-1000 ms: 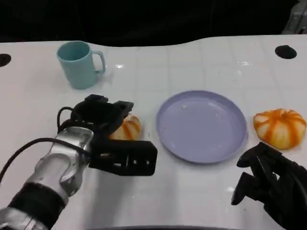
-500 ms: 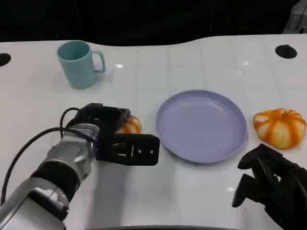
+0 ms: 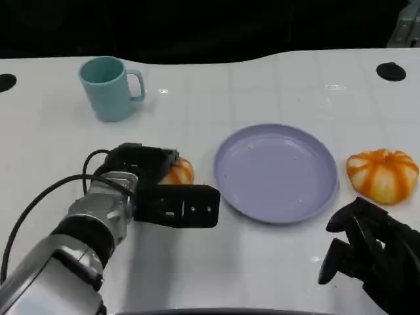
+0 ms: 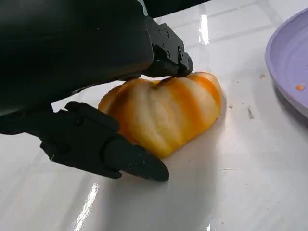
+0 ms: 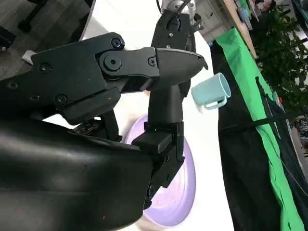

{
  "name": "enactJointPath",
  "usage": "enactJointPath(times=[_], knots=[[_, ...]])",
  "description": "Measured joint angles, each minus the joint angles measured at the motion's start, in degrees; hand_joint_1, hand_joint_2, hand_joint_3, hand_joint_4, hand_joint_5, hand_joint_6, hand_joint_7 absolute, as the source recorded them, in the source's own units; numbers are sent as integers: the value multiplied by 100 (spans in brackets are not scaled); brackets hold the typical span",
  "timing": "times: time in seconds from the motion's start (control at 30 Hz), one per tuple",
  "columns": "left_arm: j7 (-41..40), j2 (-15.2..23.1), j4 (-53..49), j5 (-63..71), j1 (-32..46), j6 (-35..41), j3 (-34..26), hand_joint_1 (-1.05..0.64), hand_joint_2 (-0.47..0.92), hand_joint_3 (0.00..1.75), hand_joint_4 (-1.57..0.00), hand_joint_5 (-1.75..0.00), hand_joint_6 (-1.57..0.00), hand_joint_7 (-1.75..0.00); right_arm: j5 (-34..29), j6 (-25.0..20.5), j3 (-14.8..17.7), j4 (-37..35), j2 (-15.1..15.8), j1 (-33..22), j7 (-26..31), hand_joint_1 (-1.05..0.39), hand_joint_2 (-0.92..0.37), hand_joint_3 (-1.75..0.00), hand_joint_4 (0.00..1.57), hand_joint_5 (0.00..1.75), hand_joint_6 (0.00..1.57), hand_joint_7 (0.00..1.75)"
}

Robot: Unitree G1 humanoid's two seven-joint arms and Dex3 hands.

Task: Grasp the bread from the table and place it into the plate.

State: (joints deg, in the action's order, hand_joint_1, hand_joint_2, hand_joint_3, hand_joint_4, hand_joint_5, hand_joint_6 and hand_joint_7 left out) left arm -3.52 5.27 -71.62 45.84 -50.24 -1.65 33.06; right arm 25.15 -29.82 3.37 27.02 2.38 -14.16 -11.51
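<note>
Bread (image 4: pixel 166 113) — rounded bun, pale cream with orange-gold stripes running over its ridges, glossy crust. It lies on the white bench (image 3: pixel 262 85), just left of the lilac plate (image 3: pixel 275 172) and apart from its rim.

Left robot hand (image 3: pixel 157 187) is around the bread: in the left wrist view one finger (image 4: pixel 166 48) touches the top of the bun and another (image 4: pixel 110 149) lies along the bench against its near side. The bun sits on the surface between them, not yet gripped.

Right robot hand (image 3: pixel 371 252) low at the right edge of the bench, fingers curled in, nothing in them.

A second striped bun (image 3: pixel 382 174) lies right of the plate. A teal mug (image 3: pixel 108 86) stands at the far left, handle to the right. Plate carries a few small crumbs. No readable writing or labels on anything.
</note>
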Motion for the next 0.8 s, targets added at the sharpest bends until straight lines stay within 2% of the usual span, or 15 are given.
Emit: enactJointPath(times=[0.03, 0.07, 0.1, 0.17, 0.23, 0.33, 0.37, 0.4, 0.47, 0.5, 0.57, 0.63, 0.73, 0.8], knots=[[-2, -1, -11, -11, -2, -2, 8, -28, 88, 6, -50, -63, -64, -8, 1, 0, 1, 1, 0, -1, 0, -46, -92, -34, 64, 175, 50, 159], [-128, 0, -26, -32, 3, -58, 10, -28, 90, 9, -60, -96, -84, -9, 4, 0, 1, 4, 0, -3, 0, -46, -92, -34, 64, 175, 50, 159], [-395, 0, -49, -72, 23, -145, 4, -27, 91, 10, -74, -142, -106, -16, 12, 0, 3, 8, -1, -12, -1, -46, -92, -35, 63, 175, 50, 159], [-1046, 26, -86, -83, 95, -387, -2, -26, 92, 13, -81, -168, -118, -26, 14, 7, 5, 11, 0, -39, -16, -46, -92, -36, 63, 175, 49, 159], [-1479, 63, -114, -83, 149, -588, 5, -26, 92, 22, -83, -173, -93, -89, 13, 19, 5, 11, 0, -47, -41, -47, -92, -35, 63, 175, 49, 159], [-1895, 112, -144, -83, 187, -735, 19, -24, 91, 22, -86, -174, -76, -133, 13, 23, 6, 12, 0, -47, -44, -47, -92, -35, 64, 175, 49, 159], [-1981, 130, -149, -93, 197, -770, 19, -22, 91, 20, -87, -175, -68, -155, 14, 23, 6, 12, 0, -47, -45, -47, -92, -34, 64, 175, 50, 159], [-2061, 139, -149, -124, 212, -798, 13, -20, 91, 19, -87, -175, -65, -164, 14, 23, 8, 12, 0, -46, -46, -47, -92, -34, 65, 175, 50, 159], [-2207, 140, -148, -164, 234, -818, -17, -17, 90, 18, -87, -175, -58, -172, 14, 23, 13, 12, 1, -45, -47, -47, -92, -34, 65, 175, 50, 159], [-2261, 139, -143, -184, 234, -819, -53, -15, 91, 21, -87, -175, -58, -155, 13, 23, 14, 12, 4, -45, -46, -47, -92, -34, 65, 175, 50, 160], [-2336, 139, -98, -255, 233, -824, -153, -15, 90, 26, -88, -175, -55, -159, 13, 21, 15, 12, 10, -44, -46, -46, -92, -34, 65, 175, 50, 160], [-2370, 137, -40, -373, 233, -831, -233, -16, 87, 37, -89, -175, -53, -170, 13, 20, 18, 12, 11, -42, -46, -46, -92, -34, 65, 175, 50, 160], [-2368, 128, 126, -574, 226, -829, -426, -18, 83, 48, -90, -175, -52, -173, 13, 22, 19, 11, 12, -32, -48, -46, -92, -35, 65, 175, 50, 160], [-2353, 124, 212, -684, 207, -810, -550, -16, 72, 71, -90, -175, -53, -174, 13, 23, 19, 3, 12, -23, -52, -46, -92, -35, 65, 175, 50, 160]])
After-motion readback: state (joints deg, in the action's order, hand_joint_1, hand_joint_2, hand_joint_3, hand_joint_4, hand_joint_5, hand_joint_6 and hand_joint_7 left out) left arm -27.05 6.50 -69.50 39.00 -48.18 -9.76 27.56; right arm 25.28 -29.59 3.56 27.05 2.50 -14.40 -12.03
